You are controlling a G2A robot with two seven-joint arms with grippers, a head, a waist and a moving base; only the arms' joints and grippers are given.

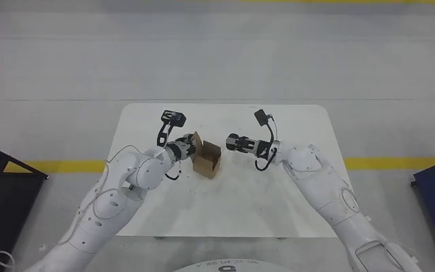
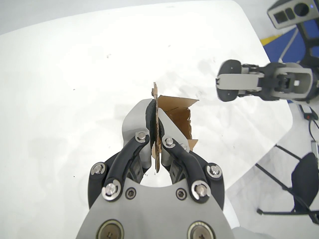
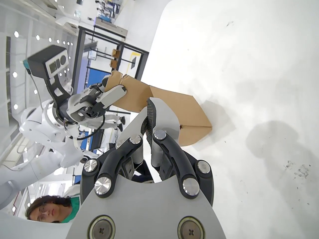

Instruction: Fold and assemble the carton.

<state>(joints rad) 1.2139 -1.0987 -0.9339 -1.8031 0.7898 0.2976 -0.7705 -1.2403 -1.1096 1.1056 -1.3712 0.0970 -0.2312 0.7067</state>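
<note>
The small brown cardboard carton (image 1: 206, 159) stands on the white table (image 1: 285, 204), opened into a box but its flaps not yet folded. The left gripper (image 2: 155, 118) is clamped on one flap; the right gripper (image 3: 149, 115), closed on nothing, hangs near

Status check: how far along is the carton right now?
Done: the carton is opened into a box shape, standing on the table. In hand: the left hand is shut on one upright flap; the right hand is shut, empty, apart from it. Left: the box is open, its flaps not yet folded shut.
</note>
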